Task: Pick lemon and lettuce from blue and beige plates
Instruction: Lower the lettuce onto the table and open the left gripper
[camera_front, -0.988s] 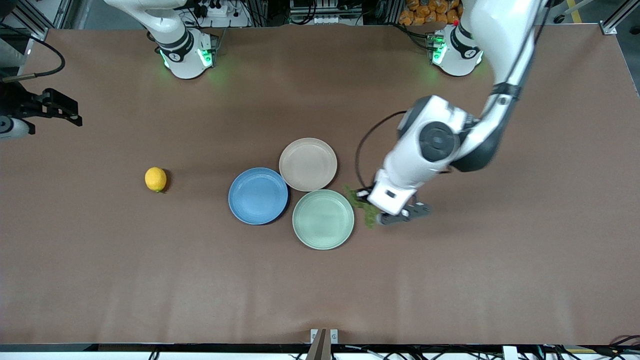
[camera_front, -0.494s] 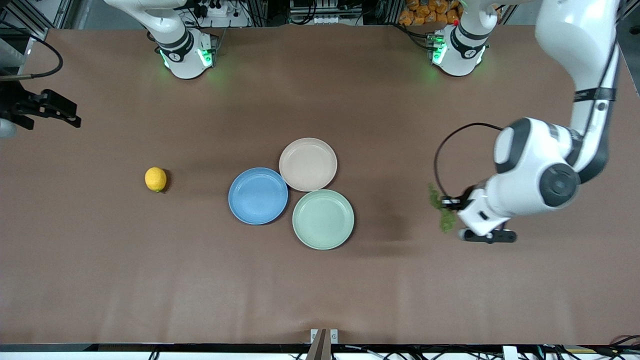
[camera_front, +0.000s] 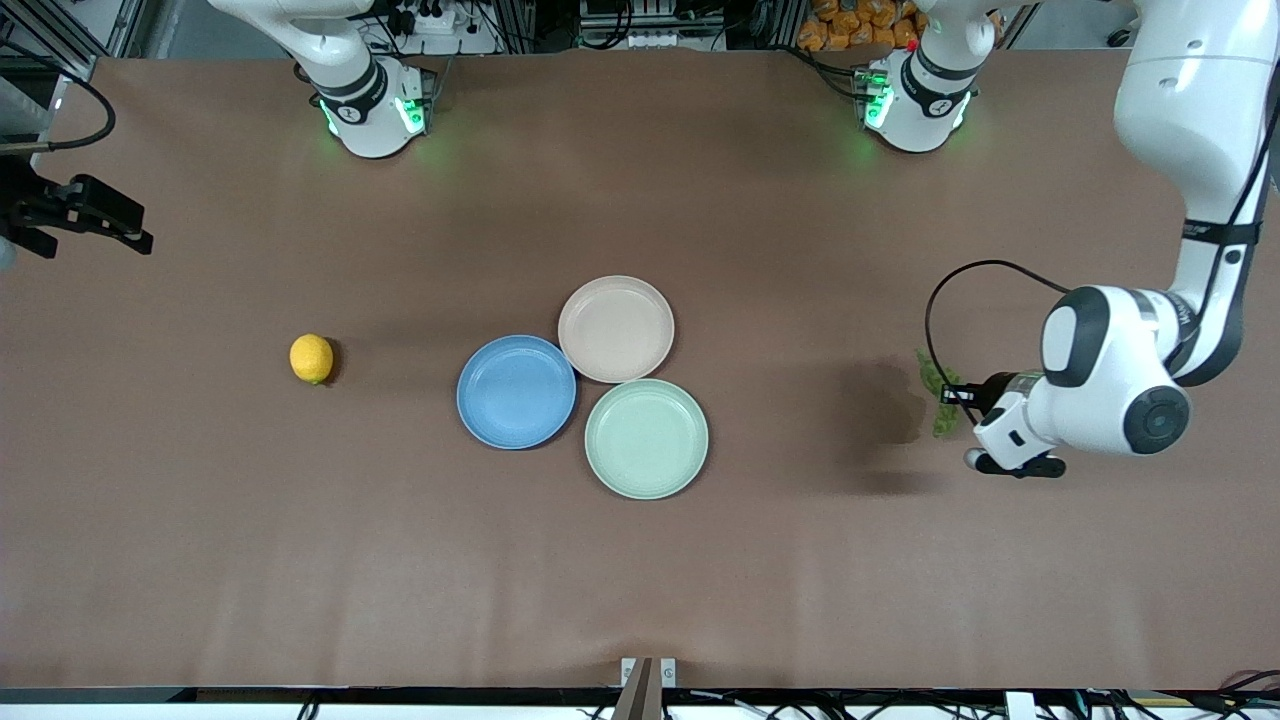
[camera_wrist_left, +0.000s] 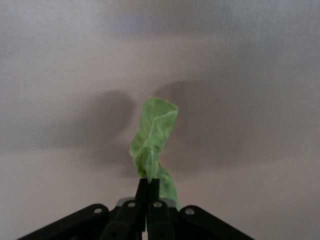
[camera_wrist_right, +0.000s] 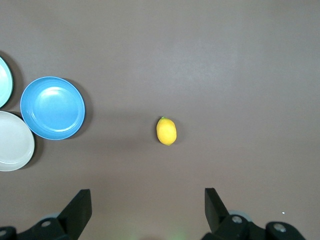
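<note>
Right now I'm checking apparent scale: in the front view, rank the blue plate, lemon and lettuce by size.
1. Blue plate, plainly the largest.
2. Lettuce, held aloft shut in the left end effector, so nearness may enlarge it.
3. Lemon, on the table; close to the lettuce, so unsure.

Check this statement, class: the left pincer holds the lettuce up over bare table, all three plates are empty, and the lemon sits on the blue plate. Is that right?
One detail is wrong. The lemon lies on the bare table, apart from the blue plate, toward the right arm's end; the front view shows it. The rest stands: the left pincer holds the lettuce, and the plates are empty.
</note>
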